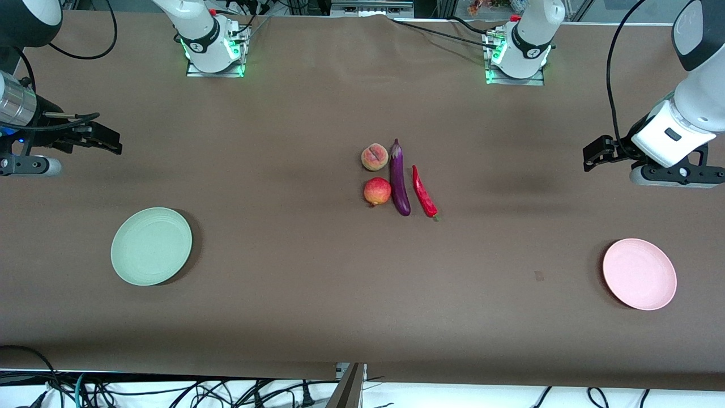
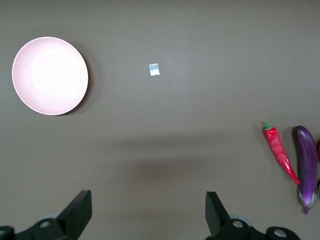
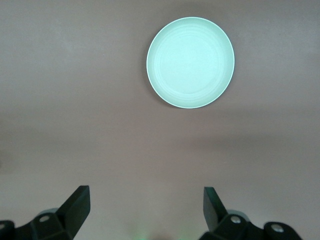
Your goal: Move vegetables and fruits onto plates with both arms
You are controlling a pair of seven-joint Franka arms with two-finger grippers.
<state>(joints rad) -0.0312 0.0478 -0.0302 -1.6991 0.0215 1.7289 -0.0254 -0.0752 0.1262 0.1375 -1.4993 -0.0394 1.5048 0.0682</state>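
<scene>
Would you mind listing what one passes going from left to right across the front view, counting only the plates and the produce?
Mint green plate → apple → eggplant → chili pepper → pink plate. The peach sits directly above the apple in that view, so its place in the order is unclear.

Even, fairly bright overhead light covers the brown matte table (image 1: 283, 294), with no glare on it. The pale mint green round plate (image 1: 151, 246) and the pale pink round plate (image 1: 639, 274) each cast a thin dark crescent of shadow along one rim. The long glossy purple eggplant (image 1: 399, 179) carries a small highlight. Green lamps glow at both arm bases. In the wrist views a soft broad shadow lies on the table, and the mint plate looks washed out.
</scene>
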